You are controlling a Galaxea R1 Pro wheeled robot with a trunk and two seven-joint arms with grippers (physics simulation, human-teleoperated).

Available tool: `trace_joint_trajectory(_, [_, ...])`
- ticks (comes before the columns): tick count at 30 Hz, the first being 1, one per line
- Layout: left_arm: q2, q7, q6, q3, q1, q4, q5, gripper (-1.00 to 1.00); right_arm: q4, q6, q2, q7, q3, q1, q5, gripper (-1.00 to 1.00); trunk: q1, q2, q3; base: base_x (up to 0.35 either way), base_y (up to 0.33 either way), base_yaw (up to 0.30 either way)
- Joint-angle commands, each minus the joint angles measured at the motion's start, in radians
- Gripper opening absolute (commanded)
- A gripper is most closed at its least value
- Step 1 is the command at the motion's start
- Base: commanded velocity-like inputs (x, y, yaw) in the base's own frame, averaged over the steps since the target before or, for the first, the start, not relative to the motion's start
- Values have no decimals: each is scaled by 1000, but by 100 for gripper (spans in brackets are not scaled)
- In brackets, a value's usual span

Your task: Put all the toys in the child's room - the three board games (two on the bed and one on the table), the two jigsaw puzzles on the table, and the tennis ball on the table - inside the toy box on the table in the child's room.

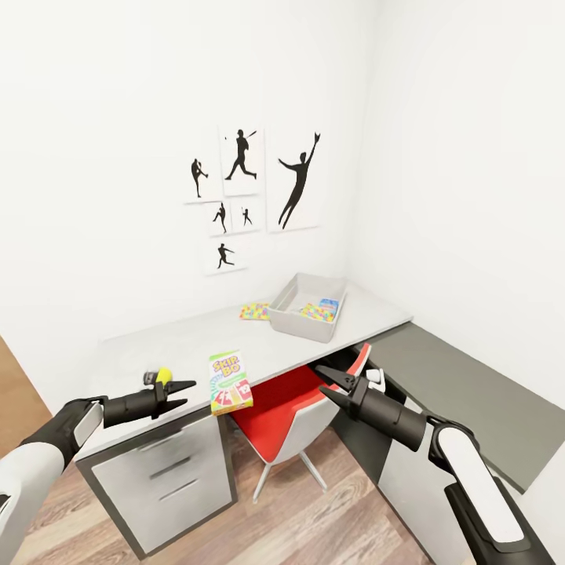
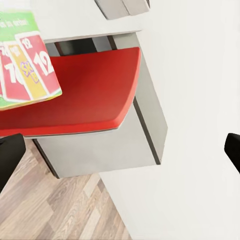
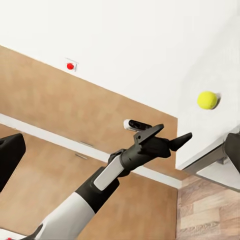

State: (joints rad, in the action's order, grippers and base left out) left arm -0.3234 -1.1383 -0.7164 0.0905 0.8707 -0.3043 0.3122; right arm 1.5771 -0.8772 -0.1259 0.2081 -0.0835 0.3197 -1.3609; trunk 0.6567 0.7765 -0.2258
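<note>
My left gripper hovers with its jaws parted and empty at the near edge of the table, just in front of the tennis ball, which sits close to that edge. From my right wrist camera the same gripper shows its two black fingers spread, the ball lying apart from them on the pale top. My right gripper hangs wide and empty over the red chair tucked under the table. The SKIP BO board game lies flat between my two grippers, overhanging the table's front edge; my left wrist camera catches its red number cards above the chair seat. Farther back, one jigsaw puzzle rests on the tabletop just beside the toy box. Inside the box lie a second puzzle and a blue-topped game box. Baseball-player silhouette prints hang on the wall behind.
</note>
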Motion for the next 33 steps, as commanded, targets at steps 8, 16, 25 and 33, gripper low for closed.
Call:
trace_joint_trajectory(8, [1, -1, -8, 7, 1, 0, 2, 100, 0, -5, -1, 49, -2, 1, 3, 100, 31, 57, -27, 0, 0, 0])
trace_joint_trajectory(16, [12, -1, -6, 8, 1, 1, 1, 100, -2, -5, 0, 51, -2, 1, 2, 100, 62, 113, -52, 0, 0, 0])
trace_joint_trajectory(25, [15, -1, -6, 7, 1, 1, 0, 100, -7, -4, 0, 51, -2, 1, 3, 100, 96, 176, -80, 0, 0, 0])
trace_joint_trajectory(33, [19, -1, -6, 7, 1, 1, 0, 100, -9, -4, 0, 51, -2, 1, 5, 100, 127, 232, -105, 0, 0, 0])
